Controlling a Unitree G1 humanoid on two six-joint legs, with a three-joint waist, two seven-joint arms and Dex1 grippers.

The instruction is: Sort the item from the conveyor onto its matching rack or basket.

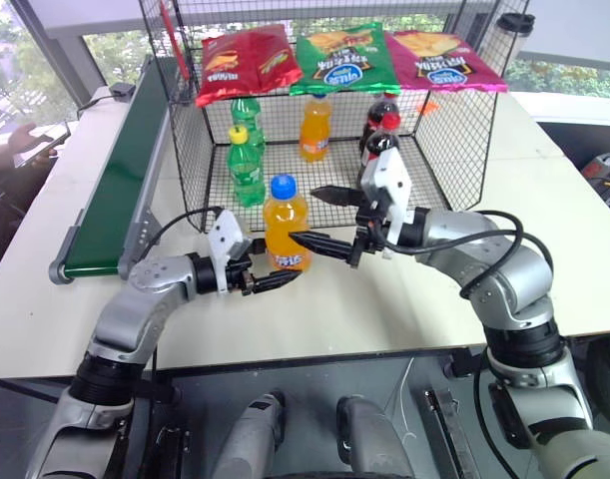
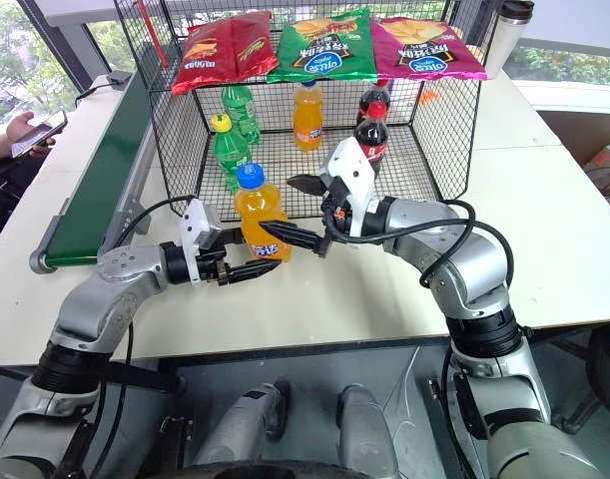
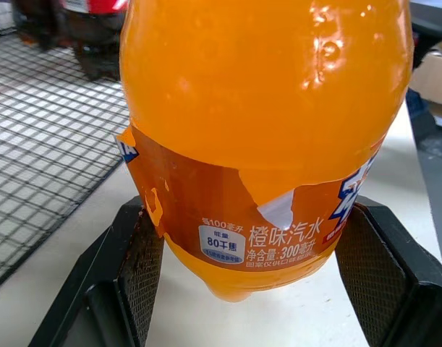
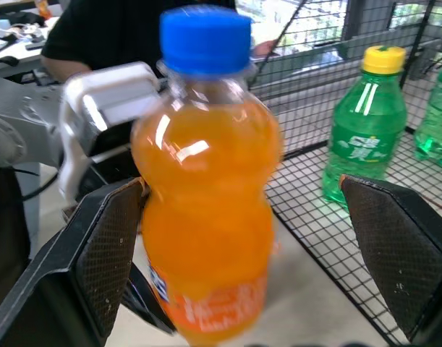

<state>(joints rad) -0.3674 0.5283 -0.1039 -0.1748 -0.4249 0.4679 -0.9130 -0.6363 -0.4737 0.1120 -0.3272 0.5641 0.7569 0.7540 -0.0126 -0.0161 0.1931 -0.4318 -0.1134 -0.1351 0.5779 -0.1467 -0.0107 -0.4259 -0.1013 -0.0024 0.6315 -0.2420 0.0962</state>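
I am driving both arms over a white table [image 1: 404, 309], and they meet just in front of a black wire-mesh cage [image 1: 454, 150]. My left gripper [image 1: 275, 281] is clamped on the lower, labelled part of the orange soda bottle [image 1: 286, 225], the one with the blue cap. It holds the bottle upright, with the base apparently just off the tabletop, close to the cage's open front. In the left wrist view the two pads press the label from either side.

My right gripper [image 1: 319, 215] points sideways toward the bottle with its fingers spread wide. One finger sits in front of the bottle's label and the other behind its shoulder, so the bottle stands between them without being squeezed. I read this as a handover set-up: the left holds the bottle steady low down so the right can take it higher up and reach into the cage.

The dark green conveyor [image 1: 115, 190] lies along the table's left side, well apart from the bottle.

Inside the cage, on its grid floor, stand two green soda bottles [image 1: 247, 165], an orange bottle and two dark cola bottles [image 1: 379, 130]. Three crisp bags [image 1: 342, 60], red, green and pink, lie flat on its wire top.
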